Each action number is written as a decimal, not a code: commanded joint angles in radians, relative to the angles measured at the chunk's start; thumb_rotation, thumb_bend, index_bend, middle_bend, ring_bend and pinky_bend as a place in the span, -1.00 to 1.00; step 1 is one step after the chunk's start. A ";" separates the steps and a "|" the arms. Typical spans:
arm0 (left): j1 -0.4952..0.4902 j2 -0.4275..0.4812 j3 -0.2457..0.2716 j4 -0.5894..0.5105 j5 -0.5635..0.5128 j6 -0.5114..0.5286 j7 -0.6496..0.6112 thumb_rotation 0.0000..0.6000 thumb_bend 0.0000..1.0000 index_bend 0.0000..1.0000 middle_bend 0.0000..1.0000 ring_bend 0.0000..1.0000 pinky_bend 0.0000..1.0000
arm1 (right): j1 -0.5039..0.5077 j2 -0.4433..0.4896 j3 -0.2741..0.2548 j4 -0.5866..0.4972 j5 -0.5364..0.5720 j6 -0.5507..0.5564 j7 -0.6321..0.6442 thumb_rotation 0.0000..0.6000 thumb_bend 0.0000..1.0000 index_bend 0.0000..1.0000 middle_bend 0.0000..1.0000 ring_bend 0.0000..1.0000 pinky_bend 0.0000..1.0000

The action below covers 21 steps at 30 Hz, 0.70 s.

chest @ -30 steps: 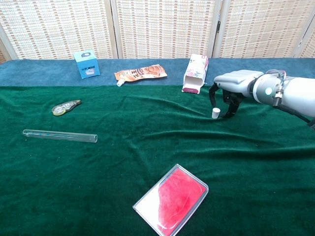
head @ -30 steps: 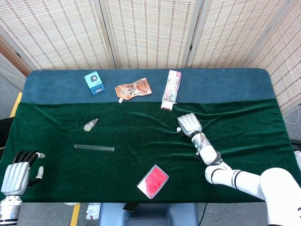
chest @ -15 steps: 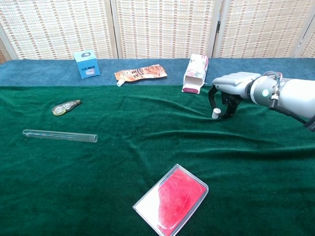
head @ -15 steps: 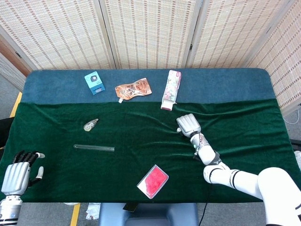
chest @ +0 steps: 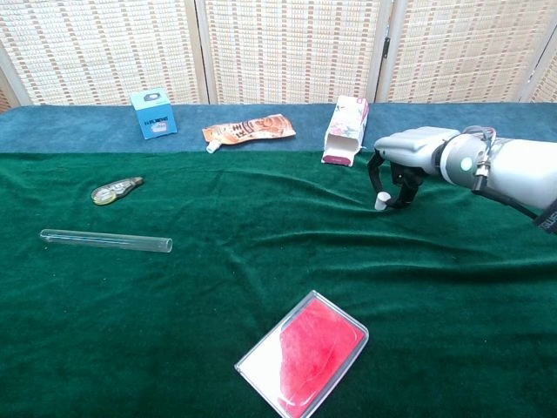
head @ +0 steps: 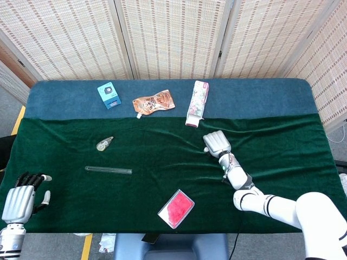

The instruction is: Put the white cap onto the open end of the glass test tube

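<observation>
Head view: my right hand (head: 216, 143) arches over the white cap, hidden here; the glass test tube (head: 108, 170) lies centre-left; my left hand (head: 19, 201) rests open, lower left.

Chest view: fingers (chest: 375, 171) bracket the white cap (chest: 381, 201), not visibly clamped. I judge it light and rigid, best pinched by its sides; the tube is fragile and slippery.

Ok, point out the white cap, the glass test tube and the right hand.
white cap (chest: 381, 201), chest view, its side.
glass test tube (chest: 104, 239), chest view, mid-length of the tube.
right hand (chest: 407, 152), chest view, back of the hand.
</observation>
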<state>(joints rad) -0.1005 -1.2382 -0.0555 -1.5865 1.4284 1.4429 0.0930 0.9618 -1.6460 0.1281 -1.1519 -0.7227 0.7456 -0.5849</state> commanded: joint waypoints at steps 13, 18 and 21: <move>-0.123 0.003 -0.057 0.013 0.031 -0.103 -0.005 1.00 0.04 -0.20 -0.25 -0.29 -0.56 | -0.075 0.222 0.025 -0.278 -0.093 0.097 0.094 1.00 0.30 0.37 1.00 1.00 1.00; -0.205 -0.036 -0.084 0.044 0.026 -0.185 0.012 1.00 0.05 -0.15 0.01 -0.03 -0.15 | -0.167 0.367 0.008 -0.433 -0.183 0.174 0.184 1.00 0.32 0.39 1.00 1.00 1.00; -0.255 -0.057 -0.089 0.052 0.015 -0.250 0.039 1.00 0.02 -0.12 0.14 0.10 0.14 | -0.216 0.432 -0.008 -0.485 -0.240 0.212 0.229 1.00 0.32 0.39 1.00 1.00 1.00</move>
<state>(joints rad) -0.3223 -1.2772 -0.1371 -1.5442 1.4502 1.2309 0.1126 0.7937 -1.2682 0.1357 -1.5871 -0.9125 0.9159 -0.4017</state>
